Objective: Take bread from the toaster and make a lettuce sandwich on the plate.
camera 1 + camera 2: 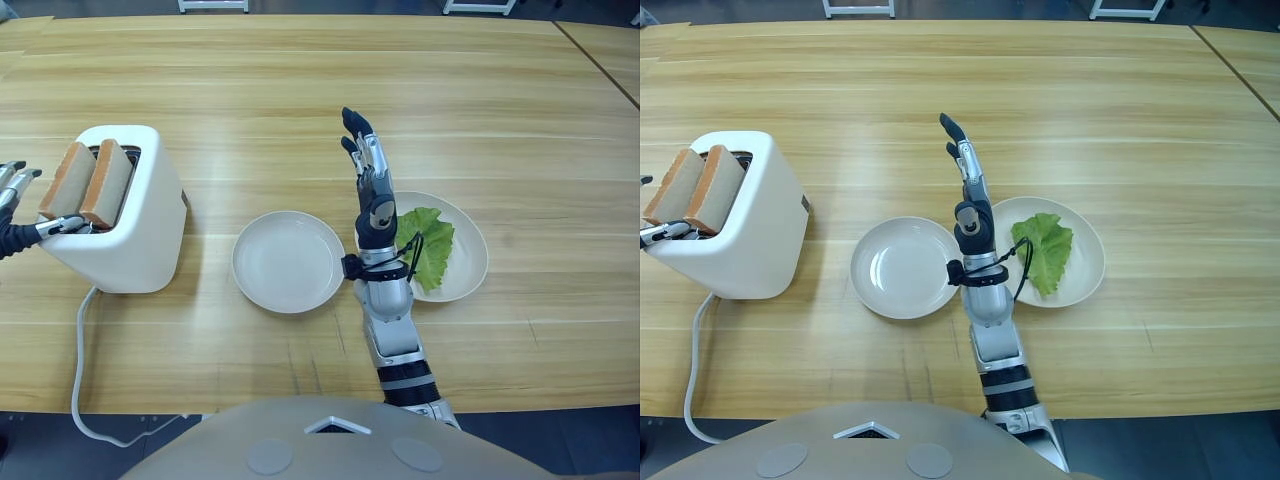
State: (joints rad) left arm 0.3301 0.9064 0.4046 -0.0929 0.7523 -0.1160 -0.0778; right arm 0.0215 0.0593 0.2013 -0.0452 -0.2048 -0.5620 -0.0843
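Note:
A white toaster [130, 215] stands at the left with two bread slices [90, 180] sticking up from its slots. My left hand [18, 205] is at the toaster's left side, its fingers spread around the nearer slice without clasping it. An empty white plate [288, 260] lies in the middle. To its right a second plate [465, 255] holds a lettuce leaf [428, 245]. My right hand [368, 175] is held edge-on between the two plates, fingers straight and pointing away, holding nothing.
The toaster's white cord [80, 370] runs down over the table's front edge at the left. The wooden table [320, 80] stretches far behind the plates. A seam in the tabletop shows at the far right.

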